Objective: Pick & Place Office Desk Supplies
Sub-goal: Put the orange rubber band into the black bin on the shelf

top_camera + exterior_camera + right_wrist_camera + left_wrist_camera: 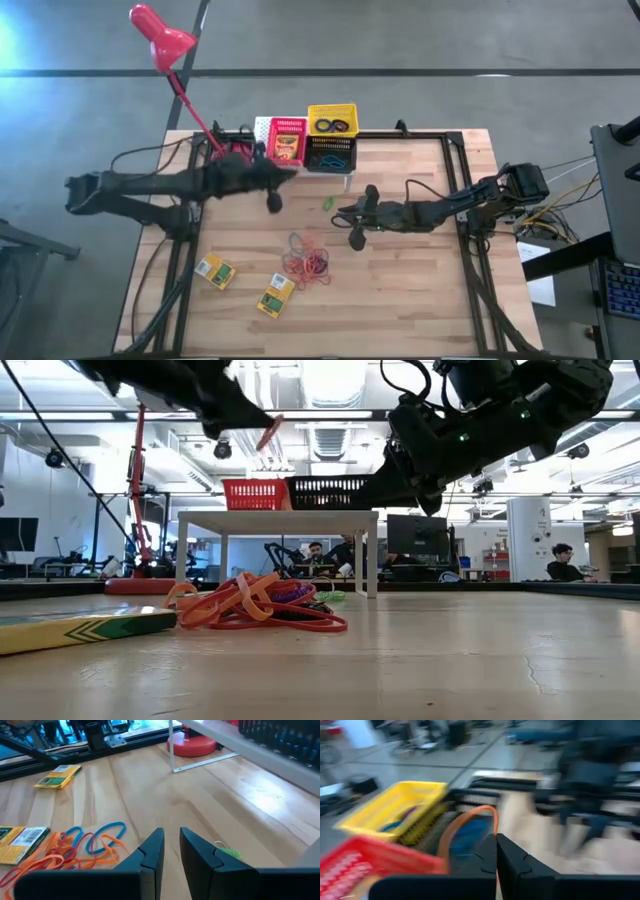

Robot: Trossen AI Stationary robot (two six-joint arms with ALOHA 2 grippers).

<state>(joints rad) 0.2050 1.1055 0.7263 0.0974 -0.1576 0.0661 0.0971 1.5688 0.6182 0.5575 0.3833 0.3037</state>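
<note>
My left gripper (496, 845) is shut on a thin orange rubber band (470, 817), raised above the table in front of the baskets (286, 176). The red basket (288, 140), yellow basket (332, 120) and black basket (330, 157) stand on the white rack (275, 516) at the far edge. A pile of rubber bands (305, 262) and two yellow-and-green boxes (215, 270) (276, 295) lie flat on the table. My right gripper (171, 845) hovers right of the pile, slightly open, with nothing between its fingers. A small green piece (227, 852) lies beside it. My left gripper pinches the orange rubber band between its two shut fingertips (487, 851). The band's loop (492, 812) arches out beyond the fingertips. It is lifted clear of the table, and in the low view a short orange length (268, 432) juts from the fingers.
A red desk lamp (160, 35) leans over the far left corner, its base (192, 744) by the rack's leg. A black frame (470, 240) runs along the table's edges. Bare wood lies near the front edge and at the right. People sit in the room behind (560, 565).
</note>
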